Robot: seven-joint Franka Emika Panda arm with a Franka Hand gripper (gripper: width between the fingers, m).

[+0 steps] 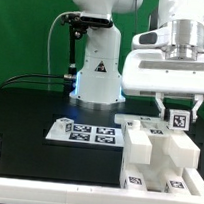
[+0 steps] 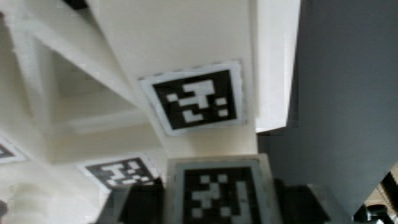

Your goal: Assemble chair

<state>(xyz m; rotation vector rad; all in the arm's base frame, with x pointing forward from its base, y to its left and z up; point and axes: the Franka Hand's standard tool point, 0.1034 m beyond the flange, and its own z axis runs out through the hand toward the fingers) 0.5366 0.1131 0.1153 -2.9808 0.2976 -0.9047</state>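
Exterior view: one gripper (image 1: 176, 114) over one chair (image 1: 155, 160)
Jaws: two fingers closed on one tagged post (image 1: 177, 122), gripping it
Marker board (image 1: 84, 134): one, beside chair

The arm base (image 1: 102, 52) is glossy white, with a blue-lit foot and a small triangular sticker (image 1: 93, 67); a black cable (image 1: 37, 77) meets it. Beside the base, the white tool (image 1: 177, 109) has white fingers (image 1: 158, 101).

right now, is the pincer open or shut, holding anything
pincer: shut on a tagged chair piece, gripping it
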